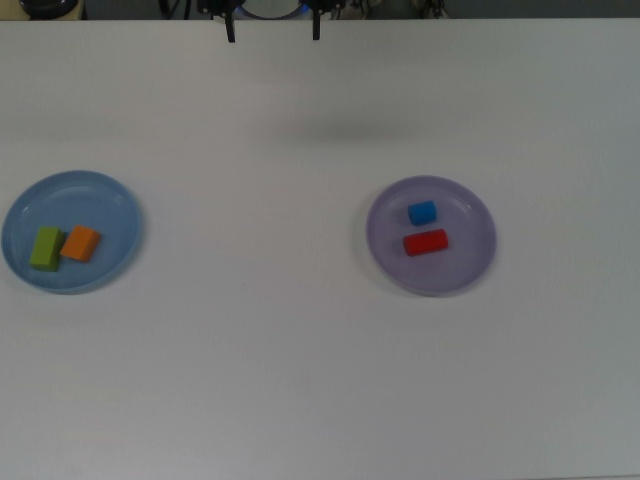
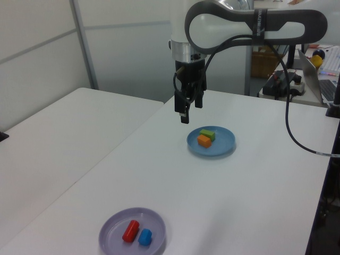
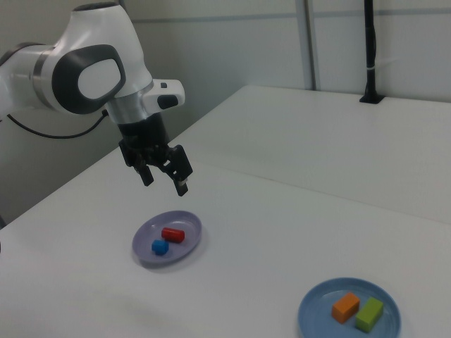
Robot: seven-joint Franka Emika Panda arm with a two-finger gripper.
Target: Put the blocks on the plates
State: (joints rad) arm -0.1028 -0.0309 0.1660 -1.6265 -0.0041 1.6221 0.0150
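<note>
The light blue plate (image 1: 100, 200) lies at the top view's left and holds the green block (image 1: 45, 248) and the orange block (image 1: 80, 243) side by side. Right of centre, the lilac plate (image 1: 460, 265) carries the blue block (image 1: 422, 212) and the red block (image 1: 425, 242). My gripper (image 1: 273, 34) hangs open at the top view's upper edge, empty, high above the table and over neither plate. In the left view the gripper (image 2: 191, 111) hovers just left of the light blue plate (image 2: 223, 141). In the right view the gripper (image 3: 165, 184) is above the lilac plate (image 3: 187, 225).
A second white table (image 2: 58, 133) adjoins on the left view's left. Cables, a laptop and clutter (image 2: 313, 64) sit at the left view's far right, beyond the table. A black post (image 3: 368, 49) stands at the back in the right view.
</note>
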